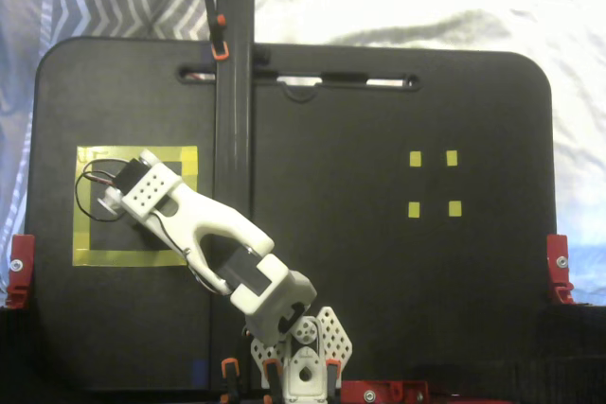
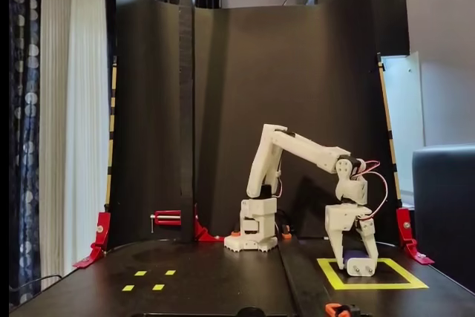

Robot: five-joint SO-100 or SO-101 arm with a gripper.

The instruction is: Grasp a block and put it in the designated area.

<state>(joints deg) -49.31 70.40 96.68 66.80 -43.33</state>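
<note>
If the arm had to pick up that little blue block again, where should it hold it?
Probably across its two flat sides, coming straight down from above. The block sits low on the black surface inside the yellow tape square, between the fingers of the gripper, which points down. Its exact shape is mostly hidden.

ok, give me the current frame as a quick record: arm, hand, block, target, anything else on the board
arm: white, reaching from its base to the yellow tape square
hand: lowered inside the square, at or near the surface; about half open
block: dark blue sliver seen between the fingers in the front fixed view; hidden under the arm in the top-down fixed view
target: yellow tape square, at left in the top-down fixed view
other: four small yellow tape squares, nothing on them; red clamps at the board edges
</note>
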